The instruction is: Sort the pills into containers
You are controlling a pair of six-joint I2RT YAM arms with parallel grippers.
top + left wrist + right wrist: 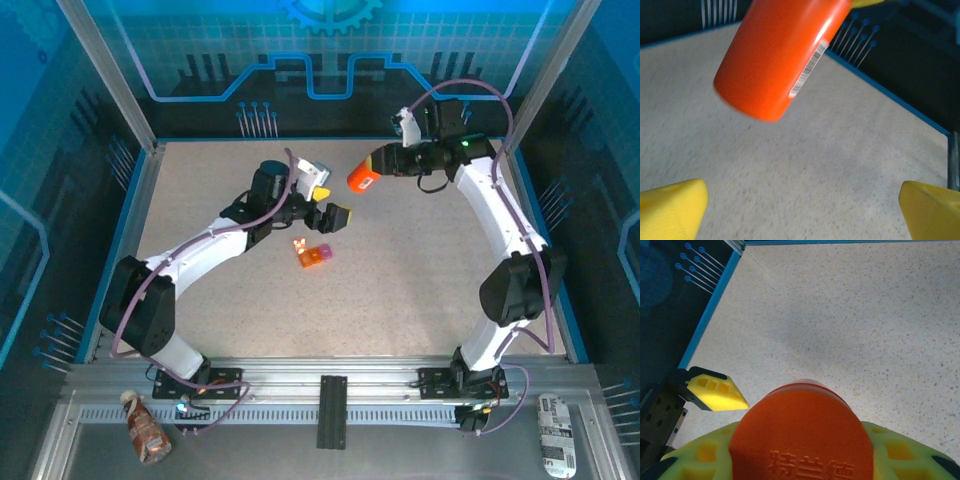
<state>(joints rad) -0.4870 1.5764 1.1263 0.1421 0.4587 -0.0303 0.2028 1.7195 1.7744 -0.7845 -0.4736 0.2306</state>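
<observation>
Top external view: my right hand is clenched on an orange cylindrical plastic bottle with a white barcode label. It holds the bottle on its side in the air above the speckled beige counter, free end aimed toward my left hand. The left hand is released and grasps nothing, its yellow fingertips spread and facing the bottle from just beside it. The small flat translucent orange compartment box with a pink-purple end section lies on the counter near the left hand, apart from both hands and nearer the arm bases than the bottle is.

Left wrist view: the bottle hangs above and ahead of the spread yellow fingertips, not touching them.

Right wrist view: yellow pads cup the bottle at its embossed end; one left fingertip sits beside it.

I judge the bottle is held level so that the free hand can take its far end, probably to open it; which end carries the cap I cannot tell. By my reading, sorting has not begun, since the compartment box lies untouched.
</observation>
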